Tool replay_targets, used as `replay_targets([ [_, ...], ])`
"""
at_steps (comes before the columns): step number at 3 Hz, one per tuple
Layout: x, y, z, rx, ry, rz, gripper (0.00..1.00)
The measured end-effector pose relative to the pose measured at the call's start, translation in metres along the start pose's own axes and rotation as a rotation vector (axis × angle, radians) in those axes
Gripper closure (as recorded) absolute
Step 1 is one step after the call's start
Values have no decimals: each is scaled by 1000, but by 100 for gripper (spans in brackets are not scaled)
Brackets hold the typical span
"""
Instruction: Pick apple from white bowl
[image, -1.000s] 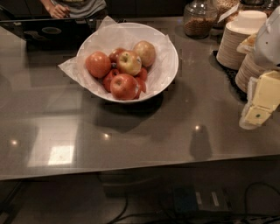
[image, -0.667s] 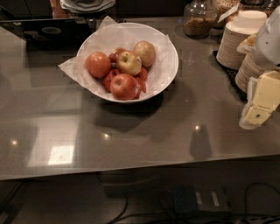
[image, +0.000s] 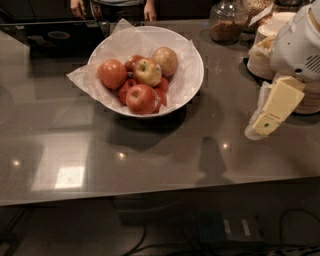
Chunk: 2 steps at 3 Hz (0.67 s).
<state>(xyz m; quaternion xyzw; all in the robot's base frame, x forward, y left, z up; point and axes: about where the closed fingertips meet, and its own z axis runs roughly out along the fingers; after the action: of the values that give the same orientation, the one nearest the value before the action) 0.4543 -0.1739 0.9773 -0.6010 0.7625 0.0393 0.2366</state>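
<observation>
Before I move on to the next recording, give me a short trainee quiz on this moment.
1. True or false: the gripper hangs over the white bowl.
2. Where does the apple, the deep red one, lie? A) at the near side of the pile in the bowl; B) outside the bowl; C) in the gripper.
3. What stands stacked behind the gripper, at the right edge?

Key:
1. False: it is to the right of the bowl, apart from it, over the counter.
2. A.
3. The paper plates.
</observation>
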Motion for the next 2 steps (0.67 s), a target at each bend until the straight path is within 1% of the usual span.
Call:
replay_targets([
  [1, -45, 3, 10, -58, -182, 7, 0],
  [2, -84, 15, 25, -173, -320, 2, 0],
])
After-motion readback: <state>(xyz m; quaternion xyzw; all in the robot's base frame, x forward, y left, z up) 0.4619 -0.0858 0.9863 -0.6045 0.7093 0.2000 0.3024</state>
